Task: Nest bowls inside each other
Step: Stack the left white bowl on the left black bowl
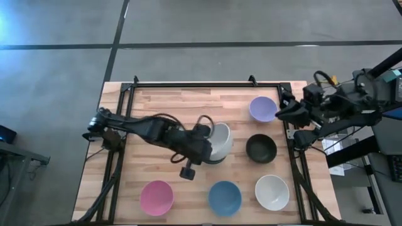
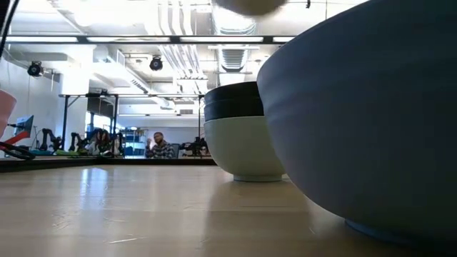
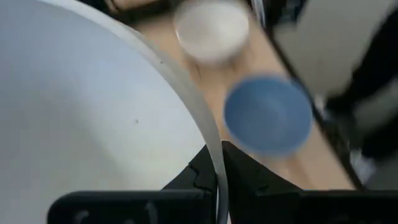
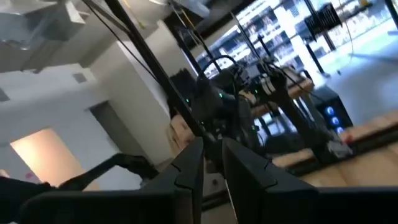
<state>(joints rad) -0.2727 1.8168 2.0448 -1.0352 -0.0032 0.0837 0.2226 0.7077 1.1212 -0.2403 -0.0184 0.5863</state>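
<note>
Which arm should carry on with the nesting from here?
Left. Its gripper is shut on the rim of the white plastic bowl at mid-table, while the right gripper waits beyond the table's right edge.

Overhead and table-level views share the blue bowl [image 1: 224,198] — wrist cameras close

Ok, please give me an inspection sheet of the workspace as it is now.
Surface: wooden table in a black frame.
Job's things: lavender bowl, black bowl, white bowl, blue bowl and pink bowl stand apart; the centre stack shows black bowls in a white one.
Clutter: nothing seen.
Hands: left hand grips another white bowl's rim above the stack; right hand waits at the table's right edge.
Cables: loops on the left arm.
Surroundings: grey floor; a person far behind.
</note>
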